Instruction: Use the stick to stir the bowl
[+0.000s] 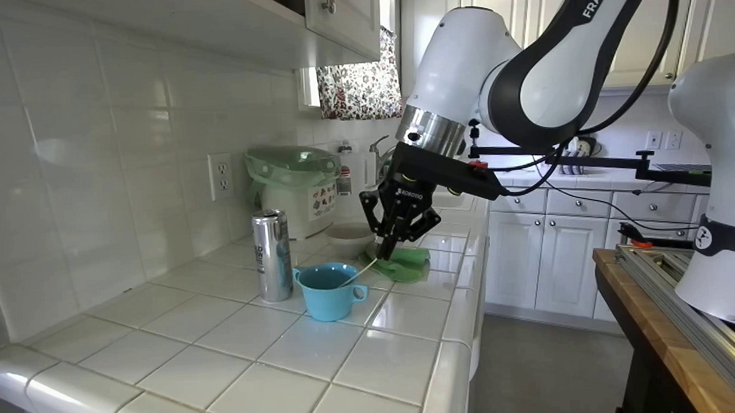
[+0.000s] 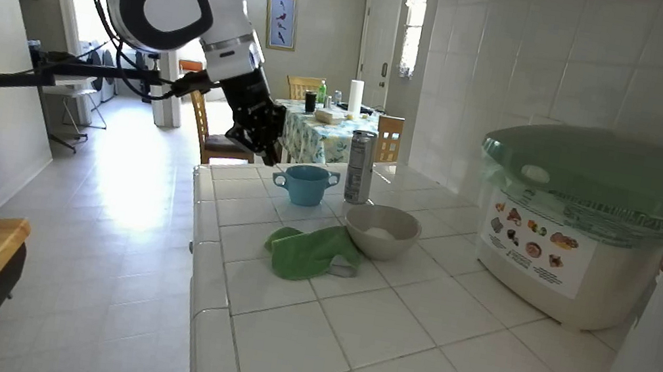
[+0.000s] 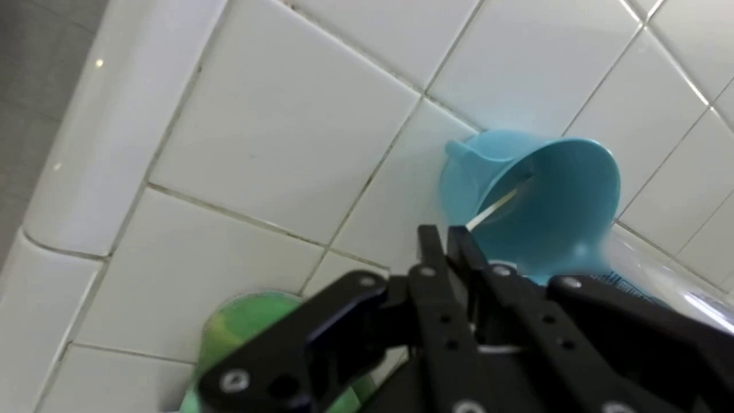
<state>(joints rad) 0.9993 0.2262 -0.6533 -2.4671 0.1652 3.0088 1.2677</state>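
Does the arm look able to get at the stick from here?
Most likely yes: the stick juts out of the blue bowl, its upper part close by the gripper, and I see nothing in between. Whether it is gripped, I can't tell.

Daylight glares off the floor (image 2: pixel 129 180) in an exterior view, and the wrist view looks soft.

"ROBOTIQ" stands on the pincer (image 1: pixel 384 253), cut-off "FRANK" on the arm (image 1: pixel 556 96), "FRA" on its base (image 1: pixel 724 185).
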